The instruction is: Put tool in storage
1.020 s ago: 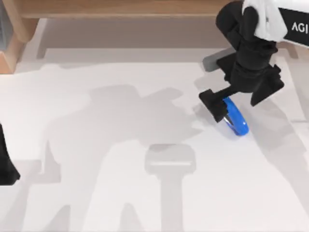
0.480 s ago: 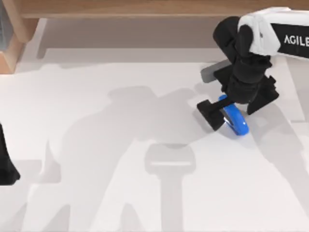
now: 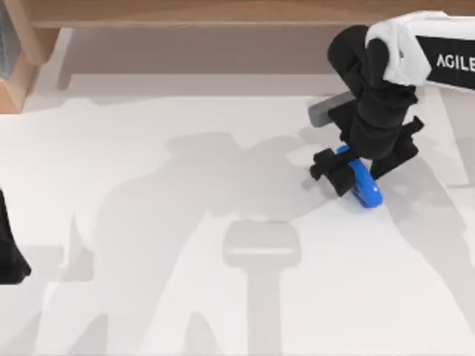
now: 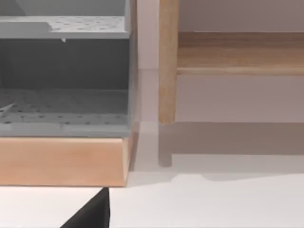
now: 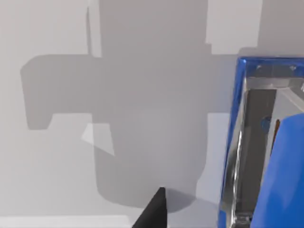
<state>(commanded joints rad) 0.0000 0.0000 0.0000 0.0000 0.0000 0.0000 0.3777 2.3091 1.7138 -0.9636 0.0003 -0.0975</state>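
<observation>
Top view looking straight down, wrist views low and close (both sharing the table)

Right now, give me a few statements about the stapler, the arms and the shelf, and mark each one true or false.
1. The right gripper is down at the stapler, on the table's right half. True.
2. The stapler is red. False: it is bright blue, with a silver-grey metal underside in the right wrist view.
3. The left arm is at the table's left edge, away from the stapler. True.
4. The stapler already sits in the grey storage shelf. False: it is on the white table.
5. The left arm is reaching for the stapler. False: the right arm is at it.
</observation>
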